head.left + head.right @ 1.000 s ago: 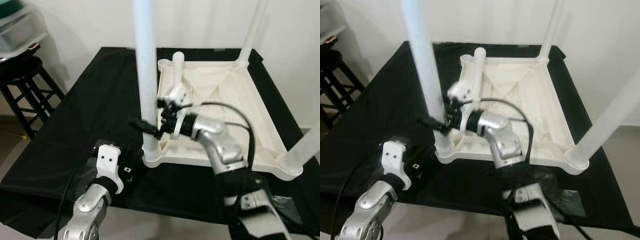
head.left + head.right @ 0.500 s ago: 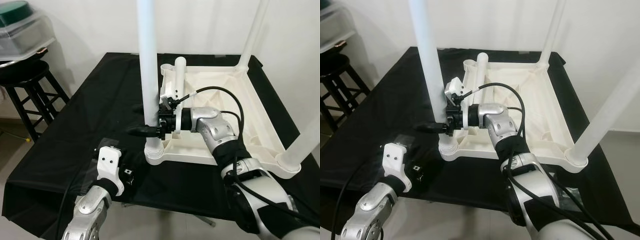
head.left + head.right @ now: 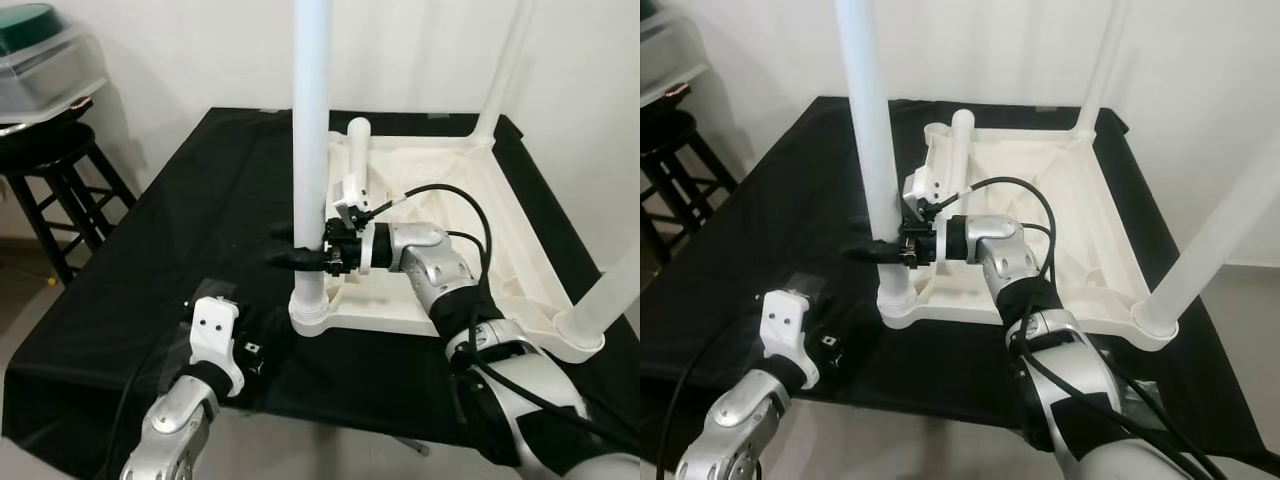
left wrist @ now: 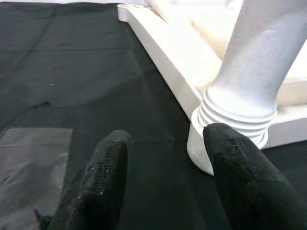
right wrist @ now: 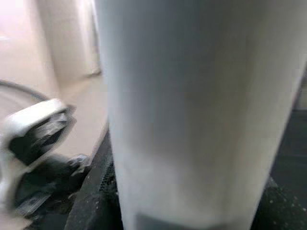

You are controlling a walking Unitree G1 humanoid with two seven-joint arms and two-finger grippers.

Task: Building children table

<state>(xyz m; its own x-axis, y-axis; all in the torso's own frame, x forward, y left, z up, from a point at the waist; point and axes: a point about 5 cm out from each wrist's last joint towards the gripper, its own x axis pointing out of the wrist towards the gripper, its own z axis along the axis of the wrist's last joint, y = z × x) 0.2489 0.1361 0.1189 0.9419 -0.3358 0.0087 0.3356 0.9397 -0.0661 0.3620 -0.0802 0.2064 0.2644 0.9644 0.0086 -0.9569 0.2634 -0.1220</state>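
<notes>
Left eye view: right fingers (image 3: 300, 246) clamp upright table leg (image 3: 311, 120); left fingers (image 4: 110, 172) wide, empty.

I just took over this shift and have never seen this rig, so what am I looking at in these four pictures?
Two pictures come from the humanoid robot's head, looking down; the other two from a camera on each wrist. An upturned white children's table top lies on a black cloth. Three legs stand in its corners; a fourth leg lies on it. The right gripper is shut on the near-left leg, which fills the right wrist picture. The left gripper is open, low beside that leg's threaded base.
</notes>
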